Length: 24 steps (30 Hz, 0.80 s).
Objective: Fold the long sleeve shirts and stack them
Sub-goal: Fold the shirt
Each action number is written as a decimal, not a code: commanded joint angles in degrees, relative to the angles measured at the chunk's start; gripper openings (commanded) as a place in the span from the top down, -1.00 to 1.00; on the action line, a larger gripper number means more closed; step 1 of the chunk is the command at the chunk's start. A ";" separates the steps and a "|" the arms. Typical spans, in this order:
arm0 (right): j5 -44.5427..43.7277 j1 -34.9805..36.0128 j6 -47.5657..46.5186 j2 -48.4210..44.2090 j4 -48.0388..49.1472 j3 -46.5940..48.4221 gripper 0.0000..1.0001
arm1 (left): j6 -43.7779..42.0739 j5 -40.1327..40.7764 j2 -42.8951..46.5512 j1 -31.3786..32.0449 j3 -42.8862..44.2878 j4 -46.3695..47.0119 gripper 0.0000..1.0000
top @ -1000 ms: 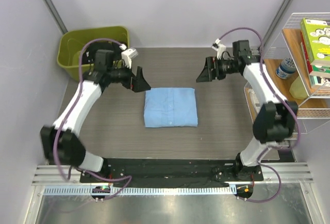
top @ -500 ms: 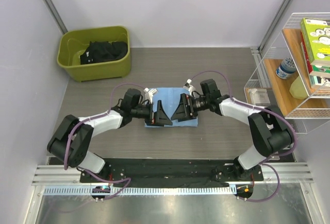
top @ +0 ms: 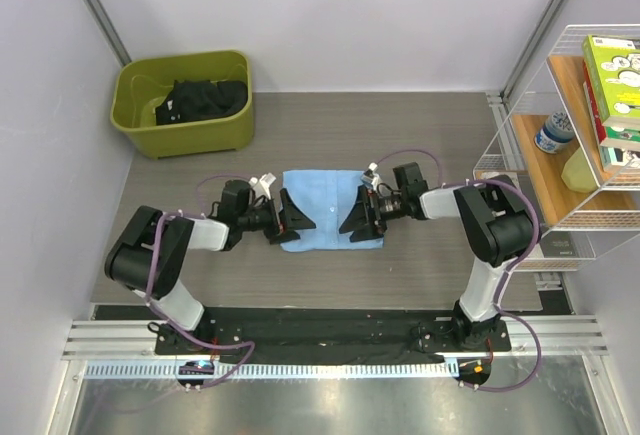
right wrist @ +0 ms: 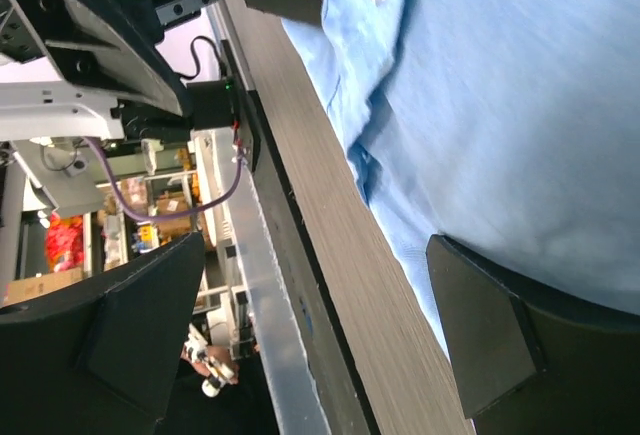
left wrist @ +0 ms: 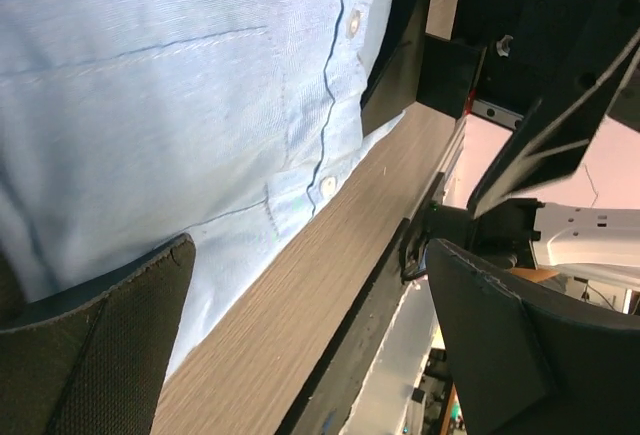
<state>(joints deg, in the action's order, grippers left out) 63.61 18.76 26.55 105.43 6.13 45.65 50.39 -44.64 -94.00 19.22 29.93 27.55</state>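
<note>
1. Grey wood-grain counter [top: 420, 135] carries the folded light blue shirt [top: 330, 200] at its middle, button front up.
2. We see the left claw [top: 284, 223] spread wide at the shirt's near left corner, gripping nothing.
3. The right claw [top: 358, 219] gapes equally at the near right corner, empty.
4. An olive bin [top: 190, 135] holds dark clothes [top: 200, 98] far left.

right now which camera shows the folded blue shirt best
The top external view: most of the folded shirt shows, flat on the table. The left wrist view gives only a buttoned edge close up; the right wrist view only a creased edge.
</note>
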 commanded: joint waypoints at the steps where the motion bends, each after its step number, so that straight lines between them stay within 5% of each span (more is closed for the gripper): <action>1: -1.92 -3.56 -9.83 1.19 -14.10 1.53 -0.99 | -3.27 2.21 1.61 -3.31 -3.56 -3.81 -1.00; 4: -0.51 -3.82 -16.95 -6.18 -26.93 7.05 -0.99 | -8.45 -7.72 7.93 -3.67 -1.82 -10.88 -1.00; 8: -0.94 -4.35 -15.13 -15.68 -30.39 13.31 -0.99 | -19.62 -6.86 22.43 -1.22 7.03 -25.60 -0.99; 10: -2.00 -4.35 -12.23 -15.43 -27.59 16.30 -0.99 | -19.38 -3.55 22.11 1.59 11.09 -27.20 -1.00; 18: -4.55 -4.09 6.23 -1.47 3.95 20.17 -1.00 | -8.21 3.86 -0.17 3.54 24.79 -7.96 -0.99; 24: -7.61 -6.02 3.17 12.84 4.33 28.18 -0.99 | -3.19 6.74 -13.83 -1.02 29.48 -1.46 -1.00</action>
<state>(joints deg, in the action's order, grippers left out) 59.40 14.24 29.76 112.77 5.39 69.63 43.88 -42.15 -103.00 21.15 57.14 19.38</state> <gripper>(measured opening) 0.996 0.996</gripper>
